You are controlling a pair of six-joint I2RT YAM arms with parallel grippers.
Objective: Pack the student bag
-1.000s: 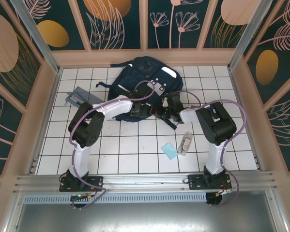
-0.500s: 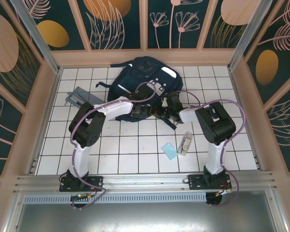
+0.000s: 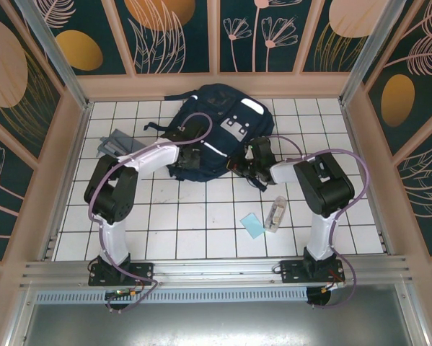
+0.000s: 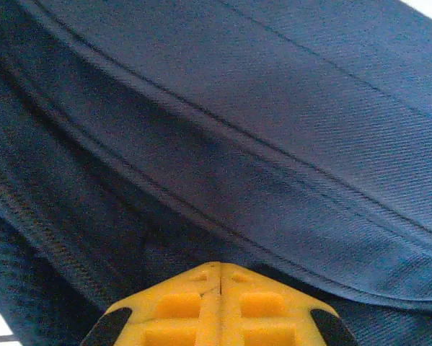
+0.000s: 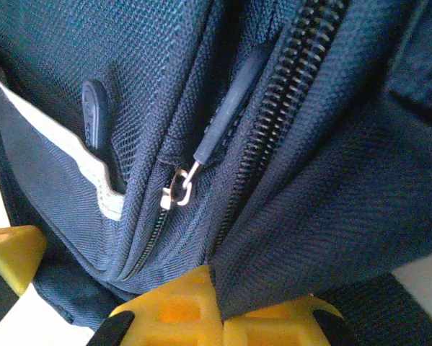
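Note:
The navy student bag (image 3: 217,108) lies at the back middle of the tiled table, with its grey-white patch (image 3: 236,127) facing up. My left gripper (image 3: 190,156) rests against the bag's near-left edge. In the left wrist view its yellow fingertips (image 4: 201,285) meet tip to tip, shut, with nothing seen between them, over blue fabric (image 4: 273,108). My right gripper (image 3: 251,159) is at the bag's near-right side. It is shut on a fold of bag fabric (image 5: 288,245) beside an open zipper track (image 5: 273,122). A zipper slider (image 5: 174,189) and its dark pull (image 5: 230,101) lie just left of that fold.
A flat grey pouch (image 3: 115,144) lies at the left, by the wall. A light blue card (image 3: 252,225) and a small clear object (image 3: 275,214) lie on the tiles in front of the right arm. Wooden walls enclose the table on three sides.
My left gripper has slid left along the bag's near edge and closed, uncovering the patch. The right gripper has kept its hold and barely moved.

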